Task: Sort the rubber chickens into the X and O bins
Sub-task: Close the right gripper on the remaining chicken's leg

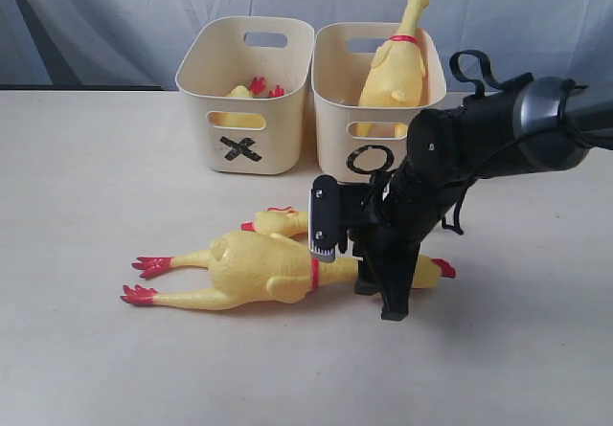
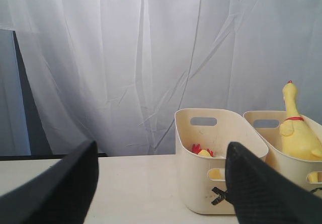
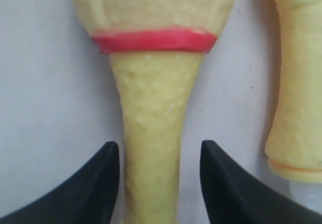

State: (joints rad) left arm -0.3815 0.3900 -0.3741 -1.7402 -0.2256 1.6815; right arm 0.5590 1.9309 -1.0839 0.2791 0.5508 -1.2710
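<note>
Chicken (image 1: 259, 271) lies flat on the table (image 1: 96, 349), at six o'clock from the X bin (image 1: 247, 96); your right gripper (image 3: 160, 144) straddles its neck, jaws apart, gripping nothing. Your left gripper (image 2: 161, 144) gapes wide, empty.

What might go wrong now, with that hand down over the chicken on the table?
The right hand straddles the tapered neck of the big chicken, so its long body may slip free when lifted. The small chicken lies close beside it and might get nudged or pinched too.
</note>
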